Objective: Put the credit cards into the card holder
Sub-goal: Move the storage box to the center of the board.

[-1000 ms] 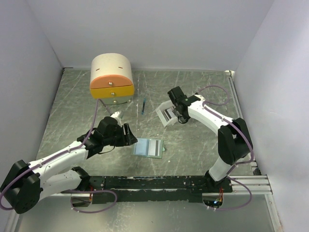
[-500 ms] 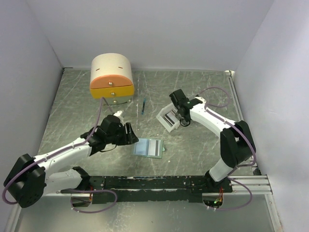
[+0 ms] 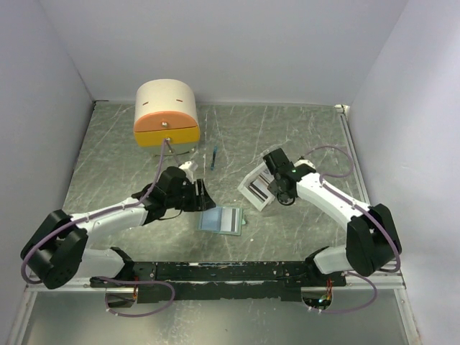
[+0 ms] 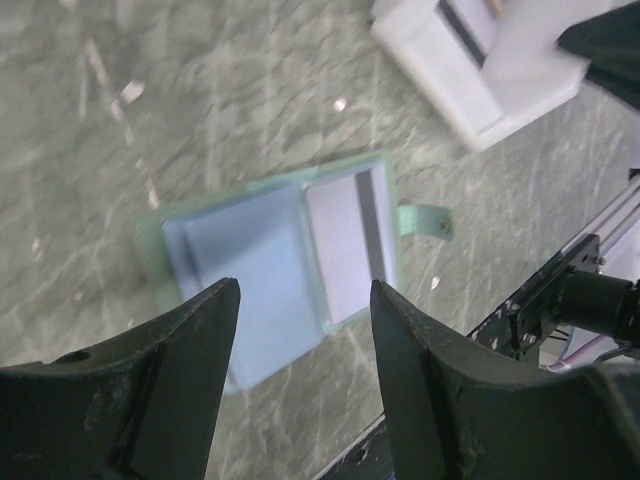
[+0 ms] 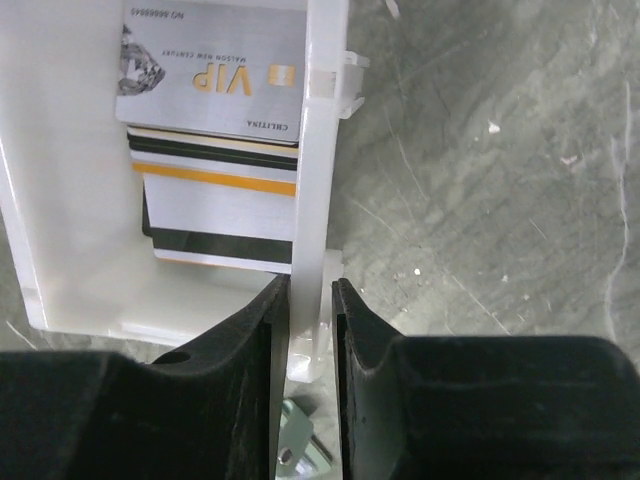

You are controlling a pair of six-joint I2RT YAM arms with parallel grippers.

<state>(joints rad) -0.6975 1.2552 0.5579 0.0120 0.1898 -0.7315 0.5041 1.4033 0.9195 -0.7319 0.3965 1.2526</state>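
Note:
The card holder (image 3: 221,219) lies open on the table, pale blue-green, with a pale panel crossed by a dark stripe inside; it also shows in the left wrist view (image 4: 285,260). My left gripper (image 3: 205,198) is open just left of and above it (image 4: 305,300). The credit cards (image 5: 215,175) lie stacked in the white tray (image 3: 256,188): a silver VIP card on top, then cards with gold and black stripes. My right gripper (image 3: 273,188) is shut on the tray's side wall (image 5: 312,200), one finger inside and one outside (image 5: 310,290).
A cream-and-orange drawer box (image 3: 166,115) stands at the back left. A thin blue stick (image 3: 214,158) lies between the box and the tray. The holder's strap tab (image 5: 300,440) lies just below the tray's corner. Grey walls enclose the table.
My right gripper has dragged the white tray nearer and rightward, close to the holder. My left gripper has moved right, up to the holder's left edge.

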